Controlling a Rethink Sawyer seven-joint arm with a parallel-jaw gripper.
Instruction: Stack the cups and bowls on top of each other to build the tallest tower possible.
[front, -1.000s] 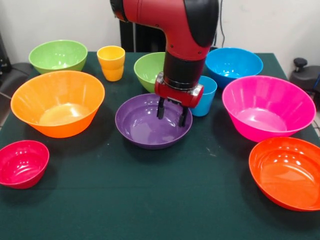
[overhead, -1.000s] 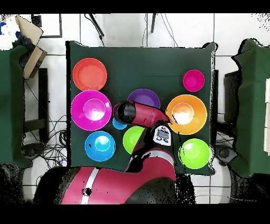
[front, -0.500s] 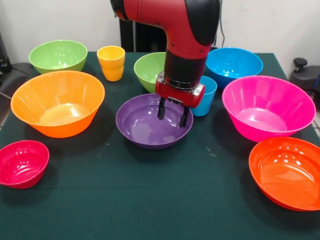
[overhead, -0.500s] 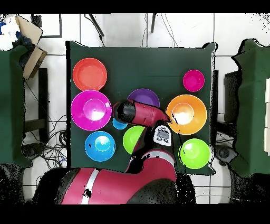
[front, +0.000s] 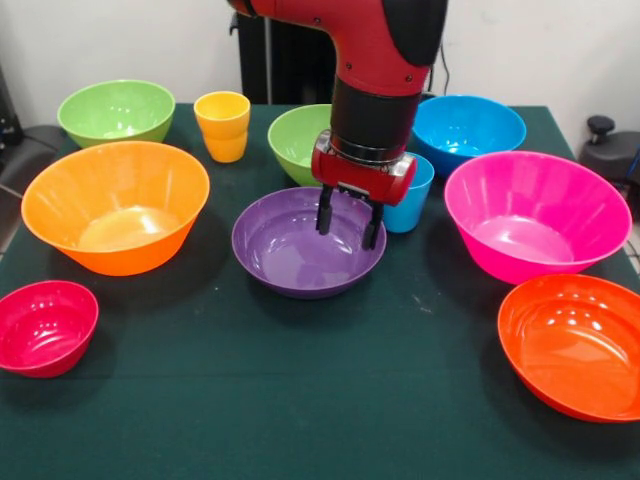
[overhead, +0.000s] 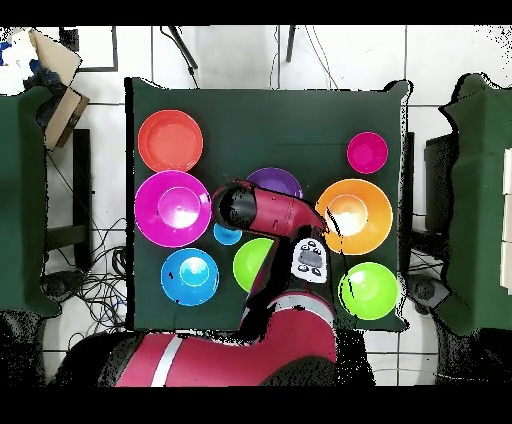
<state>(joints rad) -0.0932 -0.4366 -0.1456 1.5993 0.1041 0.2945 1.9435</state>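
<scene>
My gripper (front: 347, 222) is open and hangs over the far right part of the purple bowl (front: 290, 250), fingertips just inside its rim. The light blue cup (front: 412, 195) stands right behind it, and the yellow-orange cup (front: 223, 125) stands at the back left. Around them are two green bowls (front: 116, 110) (front: 298, 135), the large orange bowl (front: 115, 205), the large pink bowl (front: 535, 215), the blue bowl (front: 467, 128), the small crimson bowl (front: 45, 325) and the red-orange bowl (front: 575, 345). Each stands alone on the table. In the overhead view the arm hides the gripper and the yellow-orange cup.
The dark green table (front: 300, 400) has bare cloth along its front middle. In the overhead view other green tables (overhead: 20, 200) stand at both sides, and a cardboard box (overhead: 55, 85) is at the top left.
My gripper has risen a little and shifted slightly to the right over the purple bowl. The bowls and cups have stayed in place.
</scene>
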